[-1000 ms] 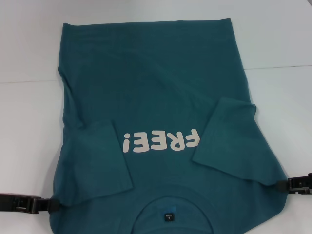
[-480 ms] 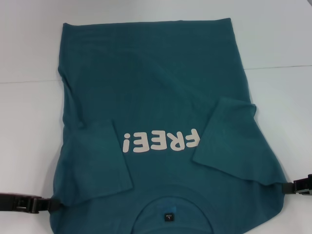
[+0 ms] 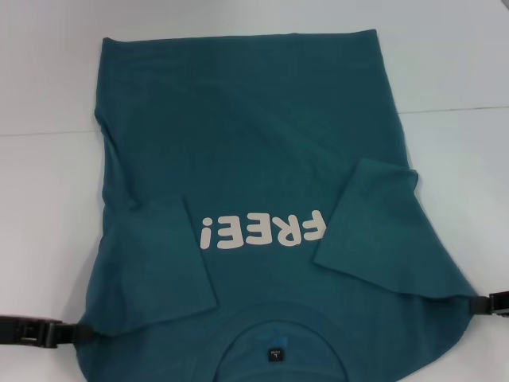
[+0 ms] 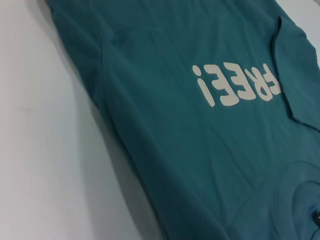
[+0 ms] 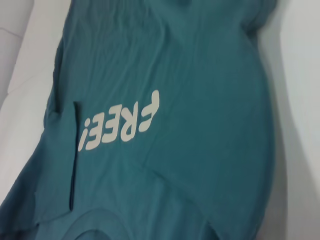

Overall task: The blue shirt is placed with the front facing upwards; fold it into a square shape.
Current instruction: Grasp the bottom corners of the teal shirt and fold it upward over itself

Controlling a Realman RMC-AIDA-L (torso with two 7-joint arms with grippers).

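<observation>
White tabletop (image 3: 48,199) is filling the background, with a faint seam running across it behind the blue shirt (image 3: 254,143). That shirt is lying flat and front up in the middle of the table, its collar (image 3: 274,338) nearest the robot and its hem at the far side, the pale lettering (image 3: 262,231) reading upside down from the head camera.

Both short sleeves are lying folded inward over the chest, one on each side of the lettering, so the first part of the fold looks done. The body is remaining at full length, so judging from this, the shirt is needing at least one more fold, bringing collar and hem together, before it makes a square.

Left gripper (image 3: 86,333) is sitting low at the shirt's near left corner, its tip just meeting the cloth edge; right gripper (image 3: 483,303) is sitting at the near right corner, mostly out of frame. Both claws are closed and seem to be pinching fabric, and the wrist cameras are showing only cloth and table.
</observation>
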